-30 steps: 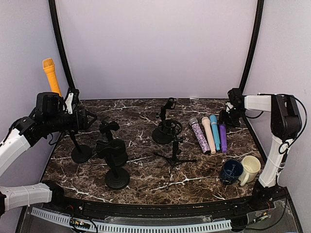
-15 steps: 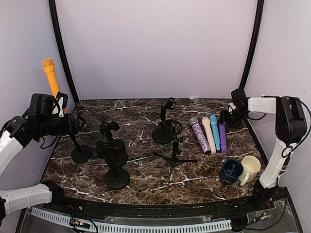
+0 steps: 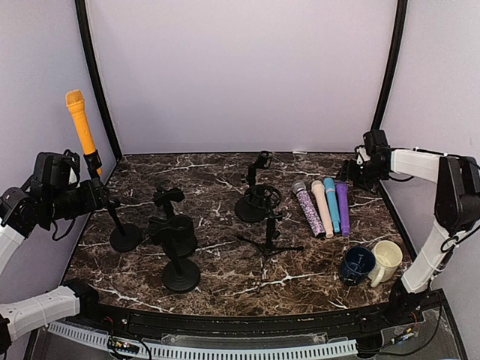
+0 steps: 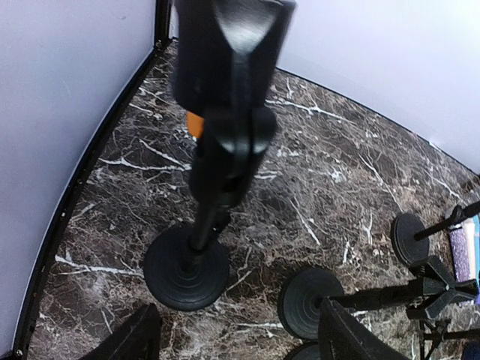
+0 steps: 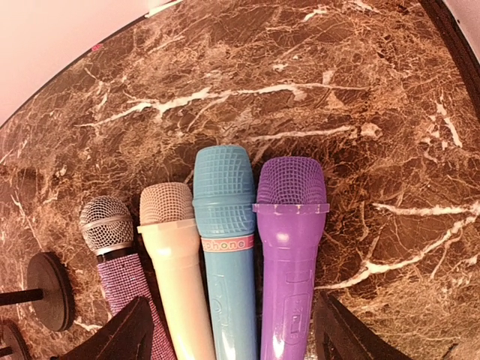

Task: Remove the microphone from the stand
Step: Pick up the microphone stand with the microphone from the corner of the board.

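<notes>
Field note: we read this as a robot test cell in a lab. Plain lilac backdrop panels (image 3: 240, 75) close in three sides, framed by black curved poles (image 3: 92, 67). A marble-print tabletop (image 3: 225, 274) carries staged props: four microphones (image 3: 331, 204) laid in a neat row, several black stands (image 3: 181, 276), and two cups (image 3: 387, 259). We note the left arm (image 3: 30, 210) and right arm (image 3: 442, 187), bolted at the near edge.

a dark marbled table (image 3: 225, 289) is set with four round-based stands (image 3: 181, 279) and a tripod stand (image 3: 270, 244). at right, four microphones (image 3: 331, 206) are laid side by side; a navy mug (image 3: 355, 265) and a cream mug (image 3: 388, 259) are stood nearer.
</notes>
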Robot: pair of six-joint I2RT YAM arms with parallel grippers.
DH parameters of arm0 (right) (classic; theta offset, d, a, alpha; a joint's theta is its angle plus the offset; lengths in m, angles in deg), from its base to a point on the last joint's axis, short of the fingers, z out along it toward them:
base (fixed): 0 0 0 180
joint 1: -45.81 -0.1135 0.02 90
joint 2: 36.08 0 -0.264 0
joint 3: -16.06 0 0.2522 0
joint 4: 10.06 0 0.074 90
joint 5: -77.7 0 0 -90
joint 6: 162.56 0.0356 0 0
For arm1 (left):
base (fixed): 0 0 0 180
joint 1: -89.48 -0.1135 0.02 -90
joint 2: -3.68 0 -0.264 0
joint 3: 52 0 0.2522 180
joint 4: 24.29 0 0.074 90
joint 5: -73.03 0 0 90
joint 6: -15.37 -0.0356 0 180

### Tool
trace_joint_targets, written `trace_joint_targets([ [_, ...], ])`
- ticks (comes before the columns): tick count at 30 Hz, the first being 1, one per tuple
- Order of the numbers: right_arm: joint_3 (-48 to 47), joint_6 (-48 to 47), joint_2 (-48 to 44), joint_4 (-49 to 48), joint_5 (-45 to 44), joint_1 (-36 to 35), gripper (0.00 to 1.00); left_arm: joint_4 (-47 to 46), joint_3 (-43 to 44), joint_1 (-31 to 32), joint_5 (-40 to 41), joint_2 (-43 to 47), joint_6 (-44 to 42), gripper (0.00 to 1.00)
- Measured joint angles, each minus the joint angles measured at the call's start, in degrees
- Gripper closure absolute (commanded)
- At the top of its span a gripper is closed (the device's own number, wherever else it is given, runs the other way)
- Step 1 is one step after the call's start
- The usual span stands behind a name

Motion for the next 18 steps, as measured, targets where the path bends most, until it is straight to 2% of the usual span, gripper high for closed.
trace_joint_targets([
  [4, 0.3, 0.9, -1.0, -0.8, 1.2, 0.0, 0.26, -3.2, -3.0, -0.2, 3.9, 2.0, 0.6, 0.22],
  [8, 0.5, 1.6, -1.8, -1.6, 2.2, 0.0, 0.25, -7.8, -4.8, -0.7, 5.7, -0.7, -0.5, 0.27],
  [11, 0.9, 2.2, -3.0, -1.9, 2.6, 0.0, 0.25, -12.4, -5.7, -2.4, 6.4, -3.5, -2.3, 0.37],
  [18, 1.1, 3.0, -5.0, -2.6, 2.8, 0.0, 0.25, -23.3, -11.0, -7.3, 5.5, -4.0, -6.1, 0.53],
])
